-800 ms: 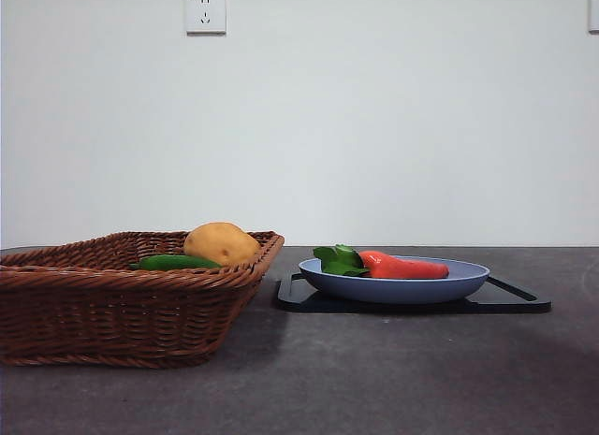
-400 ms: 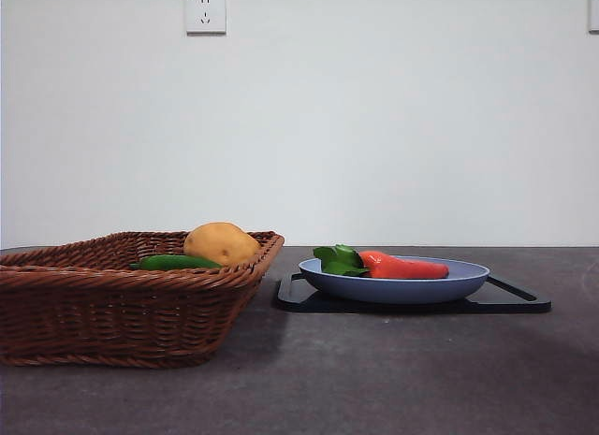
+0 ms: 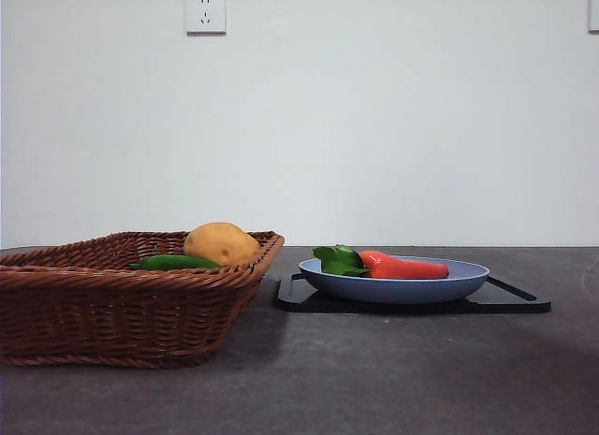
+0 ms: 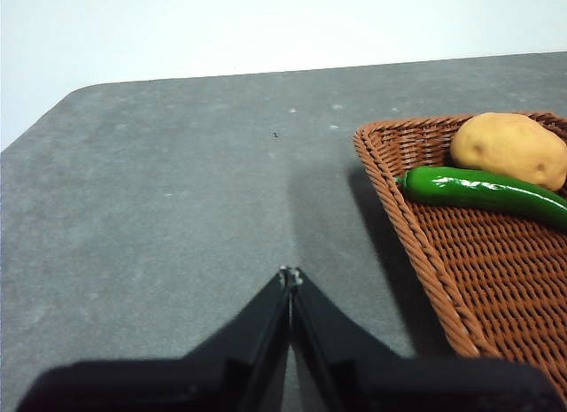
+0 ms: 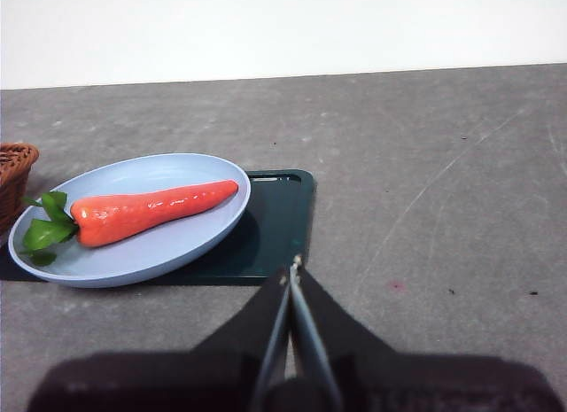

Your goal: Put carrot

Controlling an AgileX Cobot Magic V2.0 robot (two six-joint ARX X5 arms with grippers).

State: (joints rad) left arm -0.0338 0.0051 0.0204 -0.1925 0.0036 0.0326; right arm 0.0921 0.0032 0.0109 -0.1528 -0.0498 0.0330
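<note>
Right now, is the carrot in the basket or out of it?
Out. The carrot lies on its side in the blue plate, beside the wicker basket, which holds only the potato and green pepper.

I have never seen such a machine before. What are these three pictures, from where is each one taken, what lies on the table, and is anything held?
This is a robot with two arms at a dark grey table. One picture comes from a low camera in front, looking level across the table; neither arm shows there. The other two come from cameras on the wrists. The black wedge at the bottom of each is that arm's own tool: the left gripper and the right gripper. Both have their jaws shut and hold nothing.

On the table stands a brown woven wicker basket holding a round tan-yellow potato and a long dark green vegetable. Beside it a black flat tray carries a pale blue shallow plate, where the glossy orange-red toy carrot with green leaves lies on its side.
</note>
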